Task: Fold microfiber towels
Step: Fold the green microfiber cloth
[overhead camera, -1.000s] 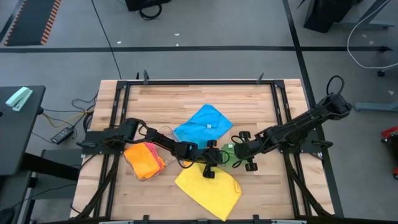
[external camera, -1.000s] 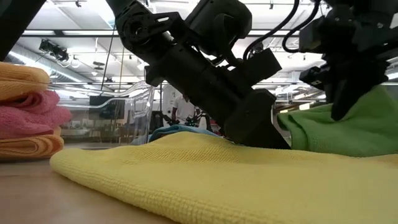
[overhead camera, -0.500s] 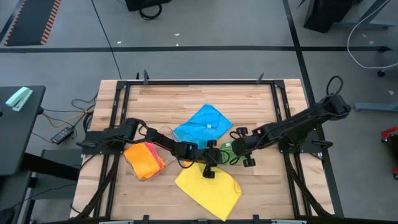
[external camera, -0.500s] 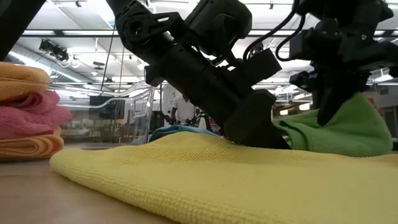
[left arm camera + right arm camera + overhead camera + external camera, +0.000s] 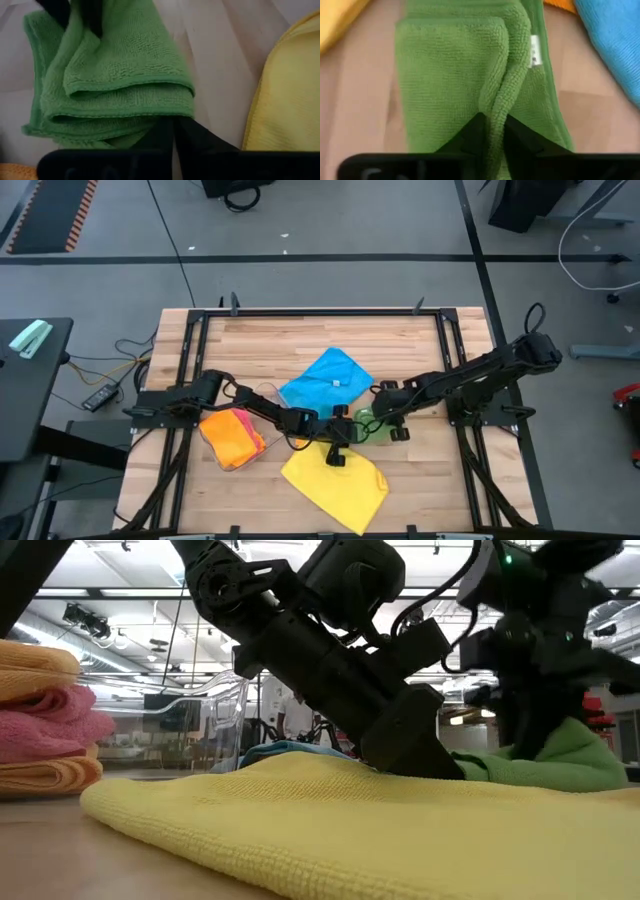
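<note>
A green towel [image 5: 363,421] lies folded in several layers on the table between my two grippers; it also shows in the left wrist view [image 5: 125,75] and the right wrist view [image 5: 445,75]. My left gripper [image 5: 345,429] is shut at the towel's edge toward the table's left. My right gripper [image 5: 374,416] is opening at a fold of it from the right. In the low view the green towel [image 5: 575,755] lies low behind a yellow towel [image 5: 350,830]. My left gripper is shut at the stacked layers of the green towel's edge [image 5: 145,131]; its fingers [image 5: 190,140] hide the exact place. It comes slanting down from the table's left, and the towel lies on the table there. My right gripper has a raised fold ridge of the green towel [image 5: 495,107] between its two fingers [image 5: 470,132]. It comes slanting down from the table's right. The folded-over layers lie slack on the layer below.
A yellow towel [image 5: 335,485] lies spread toward the near edge. A blue towel [image 5: 325,380] lies behind the grippers. A stack of folded orange and pink towels [image 5: 232,437] lies at the left beside a clear plastic tray [image 5: 215,710]. Bare wood shows at the far edge.
My right gripper has gone toward the table's far edge and has come down. The green towel's held part has been carried over and lowered, so the towel now lies flatter and folded over.
</note>
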Controlling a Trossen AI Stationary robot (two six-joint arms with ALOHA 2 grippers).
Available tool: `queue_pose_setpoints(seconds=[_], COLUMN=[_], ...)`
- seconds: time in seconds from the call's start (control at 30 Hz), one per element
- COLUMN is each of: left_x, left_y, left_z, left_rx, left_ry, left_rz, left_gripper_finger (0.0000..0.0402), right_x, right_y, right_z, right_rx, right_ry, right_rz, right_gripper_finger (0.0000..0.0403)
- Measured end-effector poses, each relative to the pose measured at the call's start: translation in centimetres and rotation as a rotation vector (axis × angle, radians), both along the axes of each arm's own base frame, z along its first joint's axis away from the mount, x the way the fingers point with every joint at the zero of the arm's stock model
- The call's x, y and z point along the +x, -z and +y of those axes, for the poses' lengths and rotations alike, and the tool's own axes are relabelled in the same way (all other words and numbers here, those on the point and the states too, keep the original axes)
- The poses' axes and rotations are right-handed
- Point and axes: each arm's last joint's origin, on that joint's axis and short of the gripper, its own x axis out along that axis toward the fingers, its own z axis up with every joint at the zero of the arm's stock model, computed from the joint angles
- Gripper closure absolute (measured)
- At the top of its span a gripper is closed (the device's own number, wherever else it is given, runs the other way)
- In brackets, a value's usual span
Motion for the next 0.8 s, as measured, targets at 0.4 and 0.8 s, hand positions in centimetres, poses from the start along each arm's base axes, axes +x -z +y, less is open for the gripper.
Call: queue_pose_setpoints(seconds=[0.4,0.8], left_x=[0.0,0.0], left_y=[0.0,0.0], left_z=[0.0,0.0], left_rx=[0.001,0.001], left_ry=[0.001,0.001], left_rz=[0.000,0.000], left_gripper_finger=[0.0376,0.0390], right_x=[0.7,1.2], right_y=[0.0,-4.0], right_z=[-1.5,-2.5], right_rx=[-0.135,-0.164], right_ry=[-0.015,0.054], right_rz=[-0.094,-0.241], right_gripper_finger=[0.0230,0.0232])
